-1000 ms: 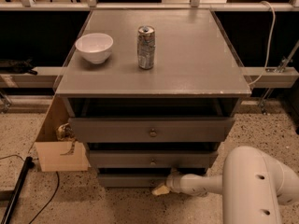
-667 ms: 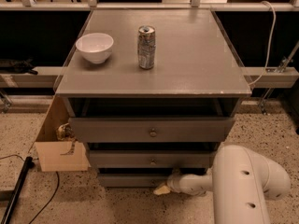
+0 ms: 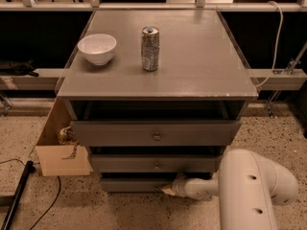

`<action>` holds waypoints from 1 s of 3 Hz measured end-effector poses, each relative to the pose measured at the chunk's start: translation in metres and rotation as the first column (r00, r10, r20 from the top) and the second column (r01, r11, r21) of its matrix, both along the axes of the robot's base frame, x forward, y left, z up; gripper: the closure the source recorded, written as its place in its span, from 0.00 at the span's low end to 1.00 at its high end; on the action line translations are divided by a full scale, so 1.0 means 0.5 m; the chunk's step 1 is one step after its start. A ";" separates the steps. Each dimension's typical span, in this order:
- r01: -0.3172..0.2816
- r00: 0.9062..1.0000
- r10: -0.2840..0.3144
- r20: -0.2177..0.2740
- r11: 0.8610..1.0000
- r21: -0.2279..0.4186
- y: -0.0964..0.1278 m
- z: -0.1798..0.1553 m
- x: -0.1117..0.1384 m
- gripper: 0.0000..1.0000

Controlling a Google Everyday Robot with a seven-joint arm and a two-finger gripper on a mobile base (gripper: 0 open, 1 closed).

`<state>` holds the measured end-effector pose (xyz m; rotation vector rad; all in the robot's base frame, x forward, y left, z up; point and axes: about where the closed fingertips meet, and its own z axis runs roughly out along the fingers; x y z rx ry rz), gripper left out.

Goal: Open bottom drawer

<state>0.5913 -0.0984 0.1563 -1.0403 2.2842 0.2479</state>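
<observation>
I have the gripper down at the front of the bottom drawer, the lowest of three in the grey cabinet. I cannot tell whether it grips anything. A white bowl and a can stand on top.

Knob of bottom drawer out of sight behind tool at its front

Nothing written can be read here, no word, number or brand. The can on the grey surface carries a printed label, but its lettering cannot be made out. The claw sits well below the can, at the bottom drawer front.
</observation>
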 end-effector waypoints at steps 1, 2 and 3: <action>0.000 1.000 0.000 0.000 1.000 0.000 0.000 0.000 0.000 0.55; 0.000 1.000 0.000 0.000 1.000 0.000 0.000 0.000 0.000 0.79; 0.000 1.000 0.000 0.000 1.000 0.000 0.000 0.012 0.000 0.99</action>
